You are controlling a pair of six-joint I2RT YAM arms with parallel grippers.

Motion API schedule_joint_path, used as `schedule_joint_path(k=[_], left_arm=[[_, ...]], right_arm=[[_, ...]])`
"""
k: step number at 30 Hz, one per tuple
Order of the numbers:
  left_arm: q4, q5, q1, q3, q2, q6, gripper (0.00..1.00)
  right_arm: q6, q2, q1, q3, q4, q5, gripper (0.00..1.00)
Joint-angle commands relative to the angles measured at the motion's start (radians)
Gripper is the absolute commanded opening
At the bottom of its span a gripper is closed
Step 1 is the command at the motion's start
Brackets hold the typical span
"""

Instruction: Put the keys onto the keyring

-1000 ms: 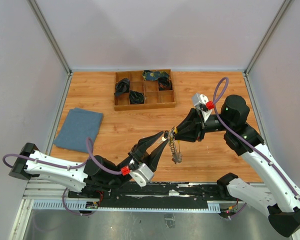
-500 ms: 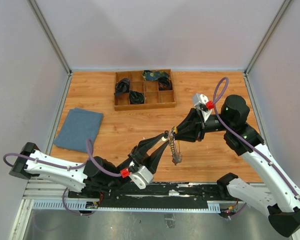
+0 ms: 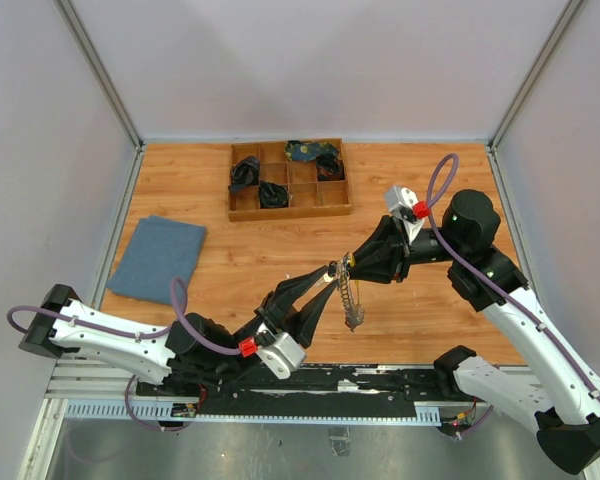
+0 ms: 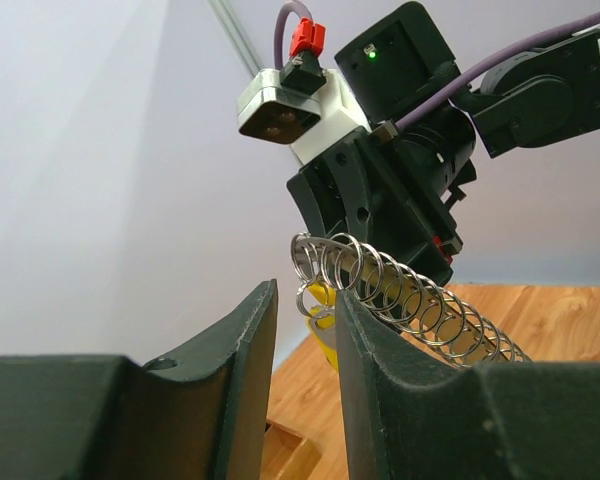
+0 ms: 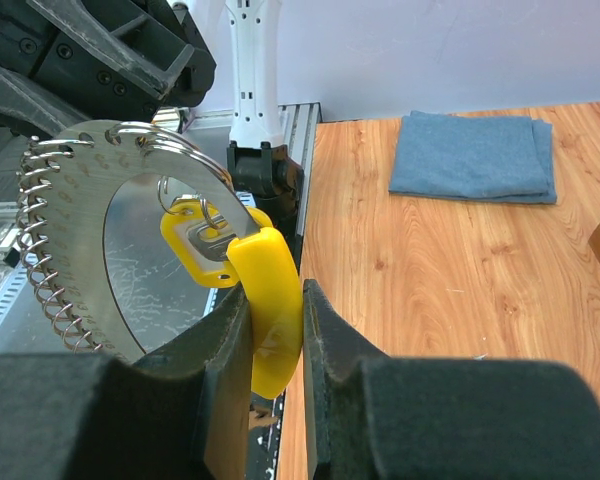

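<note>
The two arms meet in the air over the near middle of the counter (image 3: 230,260). The right gripper (image 3: 351,265) is pressed together on the keyring (image 3: 348,298), pinching it by the curved yellow piece (image 5: 270,300) between its fingers (image 5: 220,345). From that pinch the keyring's metal band arcs away, and in the overhead view it hangs down toward the front rail. Many small wire rings line its outer edge, and a small yellow tag (image 5: 192,245) dangles inside the loop.

The left gripper (image 3: 330,277) reaches up from the near left with its jaws spread a little. Its tips sit just beside the top of the keyring and close on nothing. In the left wrist view, a few wire rings and the tag show in the gap between its fingers (image 4: 245,370).

White walls close the counter on the left, back and right, and a metal rail runs along the near edge. A wooden tray (image 3: 290,212) sits at the back, well apart from the grippers, with a stretch of wood between them. A folded blue cloth (image 3: 158,258) lies by the left wall, near the left arm's elbow.

The dark bundles in the tray's compartments are too small to identify. From above it cannot be told whether the keyring's lower end touches the wood. The right gripper's fingers leave the lower end of the yellow piece in view.
</note>
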Motion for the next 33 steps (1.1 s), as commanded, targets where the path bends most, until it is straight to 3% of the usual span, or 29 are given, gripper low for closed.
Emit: schedule_joint_path(k=[1, 33], left_arm=[[0.062, -0.017, -0.012, 0.035, 0.005, 0.011, 0.35], [0.095, -0.023, -0.048, 0.05, 0.035, 0.036, 0.35]], right_arm=[[0.022, -0.013, -0.009, -0.007, 0.05, -0.006, 0.01], [0.029, -0.012, -0.004, -0.016, 0.062, 0.0, 0.01]])
